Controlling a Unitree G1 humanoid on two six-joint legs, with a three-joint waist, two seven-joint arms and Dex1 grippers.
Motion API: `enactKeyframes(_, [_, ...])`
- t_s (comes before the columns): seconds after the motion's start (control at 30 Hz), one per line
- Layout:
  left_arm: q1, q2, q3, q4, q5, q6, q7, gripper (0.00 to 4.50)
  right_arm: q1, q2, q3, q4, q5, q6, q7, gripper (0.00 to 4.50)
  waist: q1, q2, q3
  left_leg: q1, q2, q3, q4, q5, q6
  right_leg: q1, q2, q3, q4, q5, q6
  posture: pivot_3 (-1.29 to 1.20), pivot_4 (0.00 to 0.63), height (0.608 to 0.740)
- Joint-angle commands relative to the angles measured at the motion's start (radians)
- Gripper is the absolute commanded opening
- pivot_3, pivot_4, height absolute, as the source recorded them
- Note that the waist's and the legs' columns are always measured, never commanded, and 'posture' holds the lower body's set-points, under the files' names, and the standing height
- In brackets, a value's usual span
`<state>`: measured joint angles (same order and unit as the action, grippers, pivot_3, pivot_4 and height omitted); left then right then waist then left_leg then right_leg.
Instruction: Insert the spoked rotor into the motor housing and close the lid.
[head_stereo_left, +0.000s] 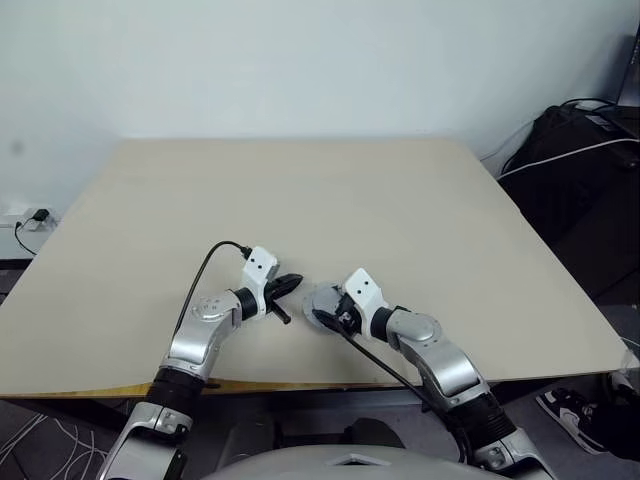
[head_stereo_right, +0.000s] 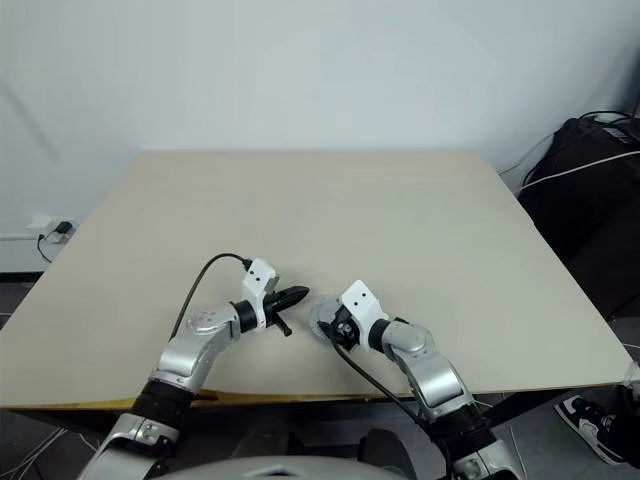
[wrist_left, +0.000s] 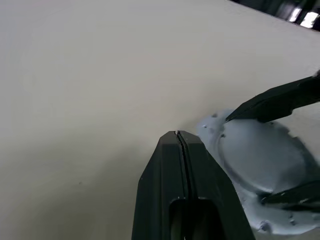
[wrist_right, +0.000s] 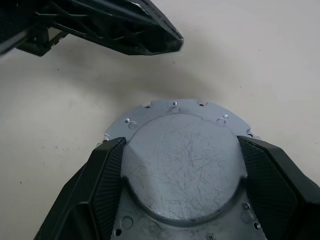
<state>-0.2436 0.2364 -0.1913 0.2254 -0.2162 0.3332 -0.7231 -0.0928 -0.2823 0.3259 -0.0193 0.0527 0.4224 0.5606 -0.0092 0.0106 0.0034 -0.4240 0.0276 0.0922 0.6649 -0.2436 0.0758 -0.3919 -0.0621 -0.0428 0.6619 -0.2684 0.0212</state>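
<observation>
The lid (wrist_right: 186, 135), a pale-grey disc with its plain face and raised middle up, lies low over the table near the front edge. My right gripper (wrist_right: 182, 172) is shut on the lid, one black finger (wrist_right: 105, 170) on each side of the raised middle. My left gripper (head_stereo_left: 293, 283) is shut and holds nothing. Its tip hovers just to the left of the lid's rim (wrist_left: 212, 127), a small gap apart. The spoked rotor and the motor housing are hidden or out of view.
The beige table (head_stereo_left: 300, 190) stretches away behind both grippers. Its front edge (head_stereo_left: 300, 382) runs close under my arms. A black bag with cables (head_stereo_left: 580, 150) sits off the table's right side, and a wall socket (head_stereo_left: 35, 217) is at the left.
</observation>
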Motion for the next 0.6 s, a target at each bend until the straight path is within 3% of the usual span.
enactKeyframes(0.03, [-0.053,-0.007,-0.008,-0.057,-0.031,0.06,-0.038,0.0,0.017,-0.007,0.008,0.001,-0.014,0.024,-0.005,3.19,0.0,0.0,0.0,0.0,0.0,0.0,0.0,0.0,0.0,0.0,0.0,0.0,0.0,0.0,0.0,0.0,0.0,0.74])
enactKeyframes(0.6, [-0.108,0.025,-0.085,-0.023,0.061,0.184,-0.044,0.0,0.023,0.005,0.007,-0.006,-0.008,0.021,-0.02,3.19,-0.001,0.0,0.0,0.001,0.0,0.0,0.0,0.0,-0.001,0.0,0.0,0.001,0.0,0.0,0.0,0.0,0.0,0.74])
